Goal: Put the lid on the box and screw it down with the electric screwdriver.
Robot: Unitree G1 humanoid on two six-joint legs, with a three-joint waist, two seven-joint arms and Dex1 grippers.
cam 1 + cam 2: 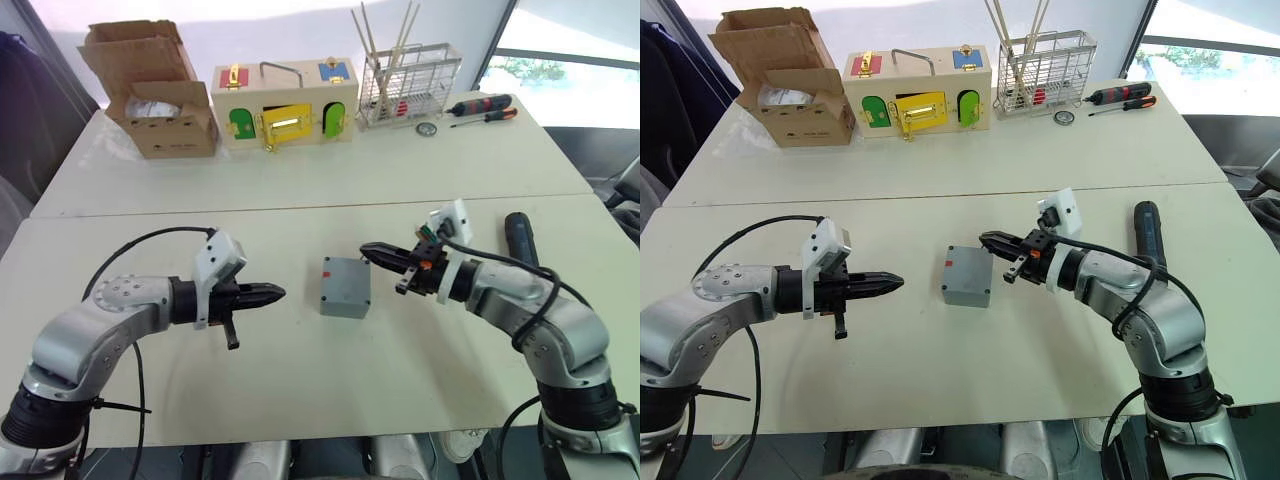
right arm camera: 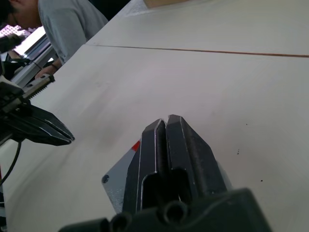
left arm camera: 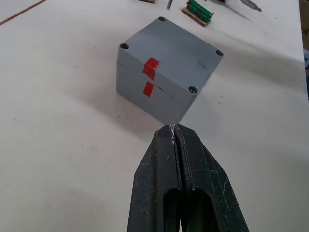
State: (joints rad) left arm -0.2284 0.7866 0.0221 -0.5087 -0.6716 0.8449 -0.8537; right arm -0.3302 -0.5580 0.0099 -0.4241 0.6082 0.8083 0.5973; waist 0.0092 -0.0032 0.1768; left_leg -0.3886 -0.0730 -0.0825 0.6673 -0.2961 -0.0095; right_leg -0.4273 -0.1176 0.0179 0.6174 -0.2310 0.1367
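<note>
The white desk (image 1: 300, 380) carries the grey box (image 1: 345, 287) at its middle, with the lid (image 3: 174, 57) already seated on top, a red mark running across the seam on one side. The black electric screwdriver (image 1: 1150, 233) lies on the desk off to the right, well apart from the box. The left tool (image 1: 272, 294) points at the box from its left, fingers pressed together and empty. The right tool (image 1: 376, 252) hangs just beside the box's right edge, fingers likewise pressed together on nothing
</note>
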